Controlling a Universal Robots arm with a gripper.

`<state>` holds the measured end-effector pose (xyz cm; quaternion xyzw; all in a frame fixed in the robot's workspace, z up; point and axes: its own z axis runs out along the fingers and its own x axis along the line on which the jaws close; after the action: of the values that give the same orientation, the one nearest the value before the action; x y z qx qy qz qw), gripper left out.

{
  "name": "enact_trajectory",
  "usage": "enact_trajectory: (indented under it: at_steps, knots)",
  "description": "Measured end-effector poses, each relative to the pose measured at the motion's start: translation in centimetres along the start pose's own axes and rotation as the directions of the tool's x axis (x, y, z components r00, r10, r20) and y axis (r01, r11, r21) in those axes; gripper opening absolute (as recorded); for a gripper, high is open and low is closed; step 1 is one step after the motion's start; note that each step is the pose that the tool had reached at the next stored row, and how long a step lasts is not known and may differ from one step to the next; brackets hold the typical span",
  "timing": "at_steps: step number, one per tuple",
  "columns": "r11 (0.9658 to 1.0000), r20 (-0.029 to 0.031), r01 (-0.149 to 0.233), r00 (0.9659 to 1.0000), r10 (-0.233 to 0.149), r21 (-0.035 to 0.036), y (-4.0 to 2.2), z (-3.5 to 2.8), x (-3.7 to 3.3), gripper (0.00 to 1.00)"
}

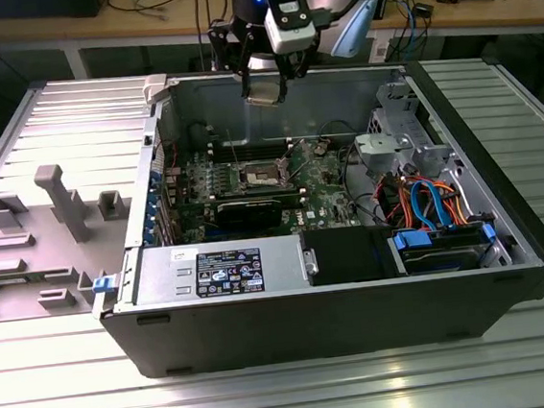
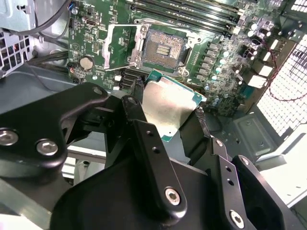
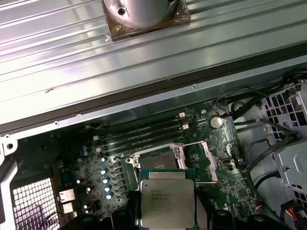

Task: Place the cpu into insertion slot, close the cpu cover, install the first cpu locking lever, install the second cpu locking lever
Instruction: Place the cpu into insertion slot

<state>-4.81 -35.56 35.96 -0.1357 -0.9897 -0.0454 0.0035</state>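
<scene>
My gripper (image 1: 266,93) hangs above the back of the open computer case, shut on the cpu (image 1: 265,91). In both wrist views the cpu (image 2: 168,108) (image 3: 167,199) is a flat silver-topped square with a green edge, pinched between the black fingers (image 2: 135,108). It is in the air, well above the green board and apart from it. The insertion slot (image 2: 163,48) (image 3: 156,157) (image 1: 260,174) lies open and empty on the board under the chip. The cpu cover (image 2: 117,44) (image 3: 205,160) is swung up beside the slot.
Long memory slots (image 3: 144,132) run beside the socket, and a black card (image 1: 258,208) lies in front of it. The exterior view's right has a metal drive cage (image 1: 396,144) and blue and orange cables (image 1: 431,203). A power supply (image 1: 221,270) lines the front. Outside the case, a grey moulded tray (image 1: 49,235) sits at the exterior view's left.
</scene>
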Motion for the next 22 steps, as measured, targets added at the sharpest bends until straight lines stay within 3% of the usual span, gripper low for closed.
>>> enact_trajectory:
  at_steps: [4,17,22]
  knots:
    - [0.9994,0.0029,-0.033,0.9994,0.033,-0.0005,0.00,0.03,0.00,0.55]
    - [0.9993,0.0033,-0.037,0.9993,0.037,-0.0009,-0.01,0.04,0.00,0.55]
    - [0.9981,0.0054,-0.061,0.9981,0.061,-0.0012,-0.02,0.04,0.00,0.55]
